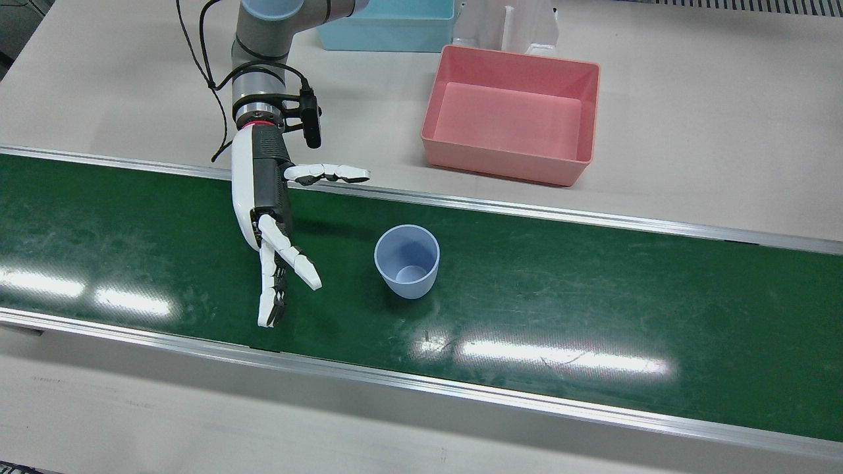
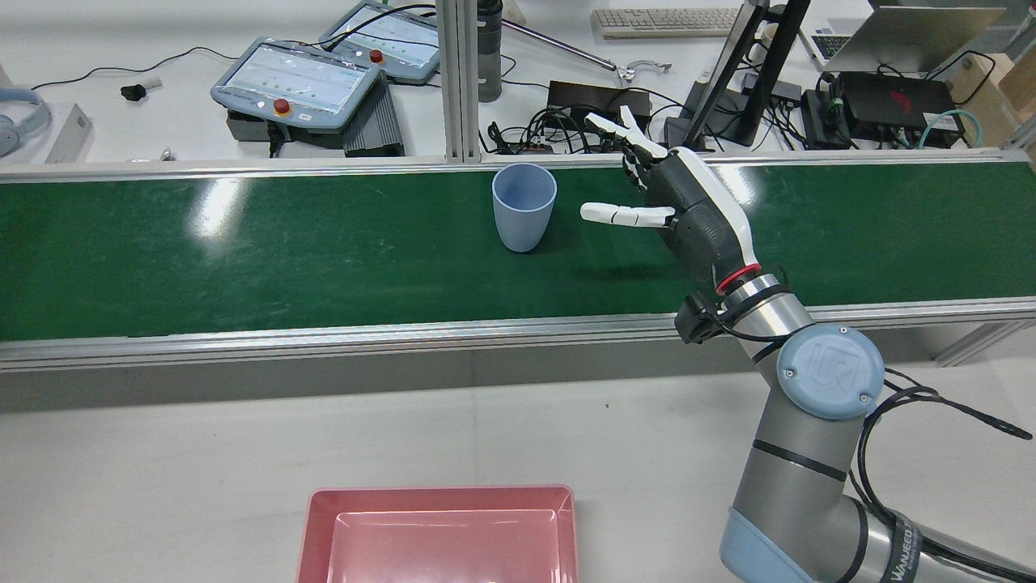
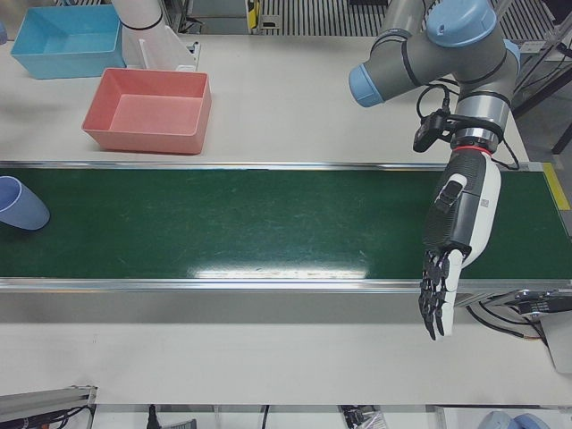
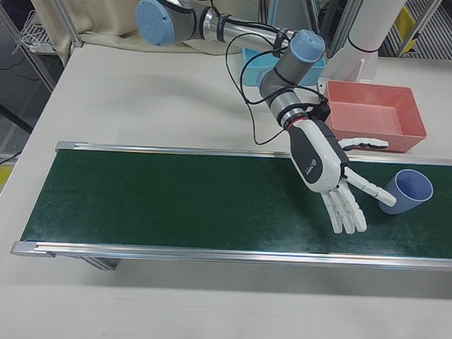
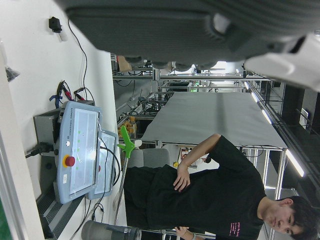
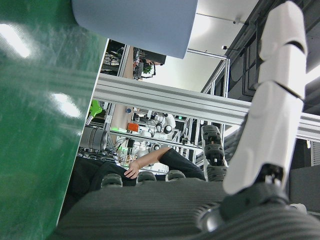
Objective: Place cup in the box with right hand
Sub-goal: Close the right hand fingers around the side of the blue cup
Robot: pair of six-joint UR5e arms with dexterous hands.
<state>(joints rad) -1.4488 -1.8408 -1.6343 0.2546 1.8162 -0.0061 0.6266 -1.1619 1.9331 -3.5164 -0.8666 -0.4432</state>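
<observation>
Spread wide and holding nothing, the robot's white-and-black right hand (image 1: 273, 224) is hovering at nine o'clock of the upright pale-blue plastic cup (image 1: 406, 261) on the green conveyor belt (image 1: 593, 296); a careless sideways approach risks toppling it.

A robotics lab: green conveyor belt (image 1: 593, 309), teach pendants (image 2: 295, 81), cabled bench and aluminium framing.

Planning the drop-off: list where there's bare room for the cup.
The pink box is empty. The belt is bare except around the cup, where the open right hand crowds one side. The left hand hangs over the far end.
</observation>
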